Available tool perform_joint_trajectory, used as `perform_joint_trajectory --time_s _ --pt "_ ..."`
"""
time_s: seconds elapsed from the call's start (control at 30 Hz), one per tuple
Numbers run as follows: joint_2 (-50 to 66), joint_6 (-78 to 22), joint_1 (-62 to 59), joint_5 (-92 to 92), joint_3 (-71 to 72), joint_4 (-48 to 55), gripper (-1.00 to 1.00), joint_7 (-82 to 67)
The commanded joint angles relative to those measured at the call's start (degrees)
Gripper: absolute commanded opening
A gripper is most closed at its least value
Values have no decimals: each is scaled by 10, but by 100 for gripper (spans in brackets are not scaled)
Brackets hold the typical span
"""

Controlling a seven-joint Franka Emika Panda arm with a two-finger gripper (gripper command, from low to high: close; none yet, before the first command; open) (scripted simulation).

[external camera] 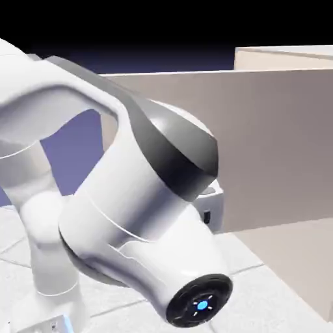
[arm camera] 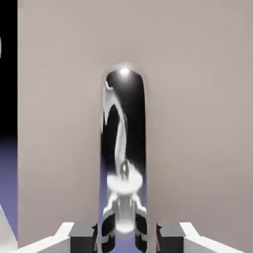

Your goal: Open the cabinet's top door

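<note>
One gripper (arm camera: 126,237) on one silver handle (arm camera: 124,148)

The swung-out top door (external camera: 260,143) blocks the way beyond the hand (arm camera: 126,237).

Glossy white arm (external camera: 117,214) with dark grey joint bands and a black, blue-lit end cap (external camera: 200,304).

The arm (external camera: 130,214) hides the tool; the handle (arm camera: 124,148) is cut off below.
</note>
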Motion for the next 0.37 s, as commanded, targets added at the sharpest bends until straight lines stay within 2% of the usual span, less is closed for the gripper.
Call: perform_joint_trajectory --time_s 0.0,0.33 --pt "-10 2 21 -3 -15 7 -100 8" --pt "-143 1 221 -43 -140 121 -100 102"
